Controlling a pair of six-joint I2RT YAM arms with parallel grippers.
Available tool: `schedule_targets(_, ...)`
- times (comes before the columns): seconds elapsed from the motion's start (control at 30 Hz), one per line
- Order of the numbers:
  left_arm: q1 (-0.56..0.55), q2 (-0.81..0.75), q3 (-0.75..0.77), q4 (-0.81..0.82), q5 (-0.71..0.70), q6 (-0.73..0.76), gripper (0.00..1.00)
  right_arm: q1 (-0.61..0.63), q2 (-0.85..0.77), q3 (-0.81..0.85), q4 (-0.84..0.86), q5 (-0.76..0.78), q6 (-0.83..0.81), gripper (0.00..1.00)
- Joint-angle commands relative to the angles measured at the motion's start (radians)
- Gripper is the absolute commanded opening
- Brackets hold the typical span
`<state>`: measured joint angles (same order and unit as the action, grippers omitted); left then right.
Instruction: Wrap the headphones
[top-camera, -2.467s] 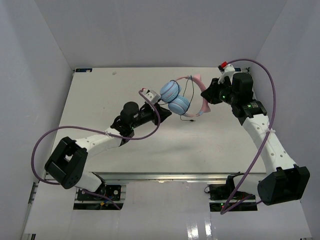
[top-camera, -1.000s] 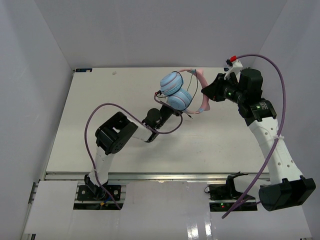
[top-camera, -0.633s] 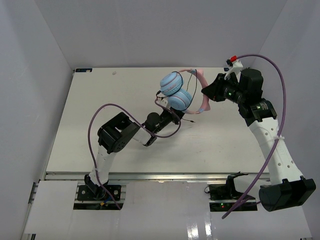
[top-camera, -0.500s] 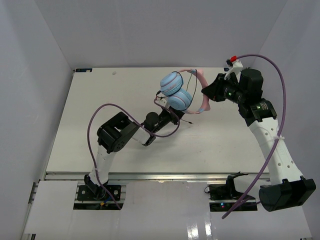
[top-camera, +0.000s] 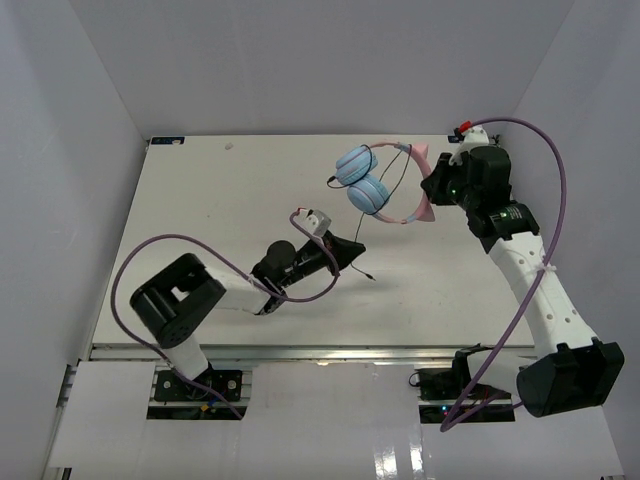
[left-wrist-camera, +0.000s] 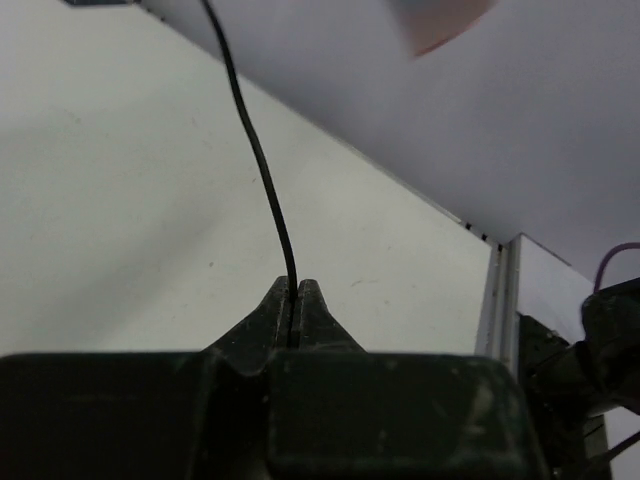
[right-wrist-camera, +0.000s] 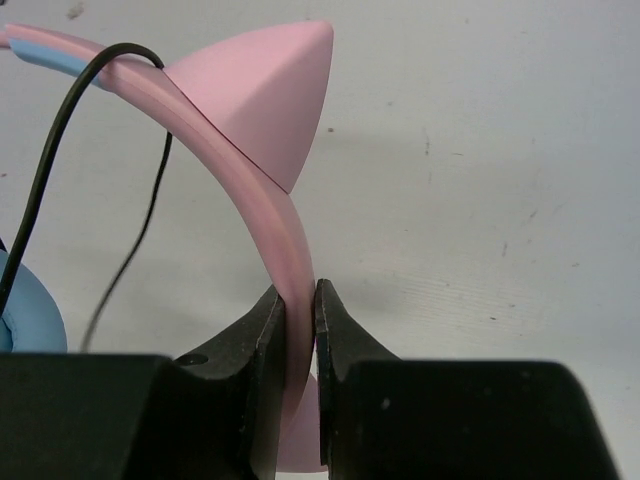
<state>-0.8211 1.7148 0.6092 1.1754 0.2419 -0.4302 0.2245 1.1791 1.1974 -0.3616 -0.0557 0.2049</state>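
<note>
The headphones hang in the air at the table's back right: two light blue earcups (top-camera: 364, 180) and a pink headband (top-camera: 415, 205) with a cat-ear point (right-wrist-camera: 262, 95). My right gripper (top-camera: 432, 187) is shut on the headband (right-wrist-camera: 290, 270) and holds the pair up. The thin black cord (top-camera: 352, 215) runs from the earcups down to my left gripper (top-camera: 355, 249), which is shut on the cord (left-wrist-camera: 262, 160) well above the table. The cord's plug end (top-camera: 370, 277) trails just past the left gripper. A loop of cord (right-wrist-camera: 60, 150) lies over the headband.
The purple robot cable (top-camera: 180, 245) loops over the left arm and another one (top-camera: 545, 260) arcs by the right arm. White walls enclose the table (top-camera: 200, 200) at the back and both sides. The metal rail (top-camera: 320, 352) runs along the near edge.
</note>
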Motion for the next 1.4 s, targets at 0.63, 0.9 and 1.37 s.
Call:
schedule_targets(0.63,-0.059,-0.082,0.642,-1.353,0.006,0.535,0.00,0.171,0.177,-0.235,0.401,0.420,-0.451,0.08)
schedule_targets(0.9,-0.058,-0.017,0.785,-1.533,-0.062,0.760,0.00,0.204,0.175,-0.311,0.363,0.182,-0.533,0.08)
schedule_targets(1.37,-0.058,-0.029,0.814,-1.559,-0.208,0.903,0.00,0.219,0.256,-0.315,0.252,0.001,-0.490,0.08)
